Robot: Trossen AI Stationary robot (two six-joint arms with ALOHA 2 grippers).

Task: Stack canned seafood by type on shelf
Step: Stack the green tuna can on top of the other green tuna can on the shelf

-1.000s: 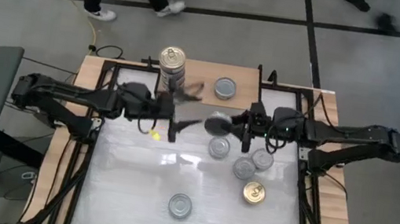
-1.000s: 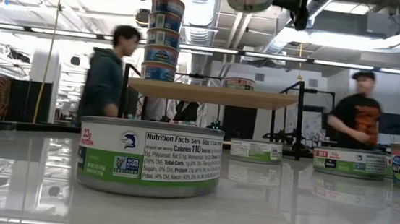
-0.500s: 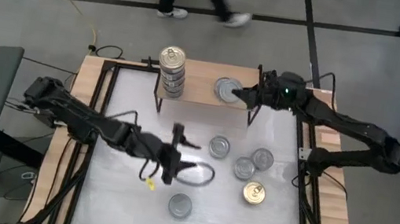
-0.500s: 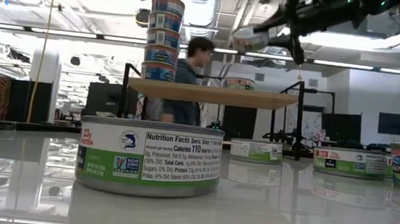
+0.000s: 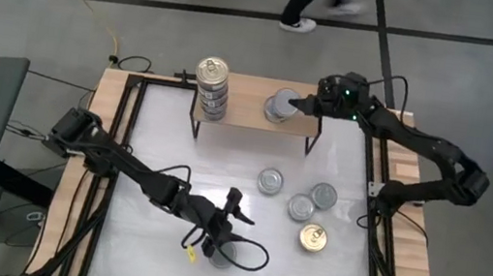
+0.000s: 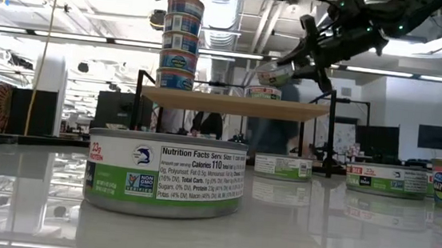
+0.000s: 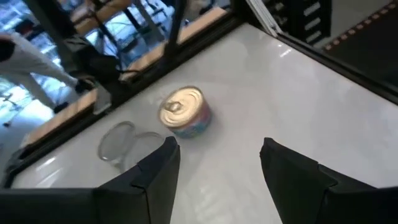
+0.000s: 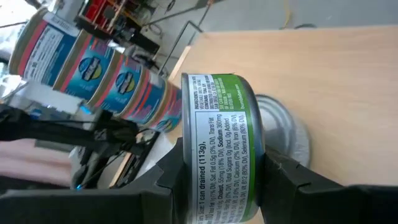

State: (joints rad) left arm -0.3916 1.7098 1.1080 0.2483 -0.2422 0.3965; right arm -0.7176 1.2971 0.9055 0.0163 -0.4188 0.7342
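The shelf [image 5: 250,114] is a light-wood board at the table's far edge. A stack of several blue-labelled cans [image 5: 212,84] stands on its left part, and a silver-topped can [image 8: 283,130] on its right part. My right gripper [image 5: 296,104] is shut on a green-labelled can [image 8: 217,124], held just above that silver-topped can. My left gripper [image 5: 230,222] is open above a green-labelled can [image 6: 166,175] near the table's near edge, touching nothing. That can is partly hidden under the gripper in the high view. My right gripper pinches the green-labelled can across its height, one finger on the upper flat end [image 8: 184,134] and one on the lower flat end. The fingers come nearly level from the table's right. The can is slightly tilted [image 6: 272,72] and lifted, close over the silver-topped can [image 6: 264,92].
Three silver-topped cans [image 5: 269,181] [image 5: 300,207] [image 5: 324,197] and a gold-topped can [image 5: 312,237] stand on the white tabletop right of centre. The gold-topped can also shows in the left wrist view [image 7: 183,112]. A person walks on the floor beyond the far edge [image 5: 321,2].
My right gripper has carried the green-labelled can from above the table's middle toward the far edge, and then down close over the silver-topped can on the shelf. My left gripper has gone from beside the shelf toward the near edge, and now stands above the near can.
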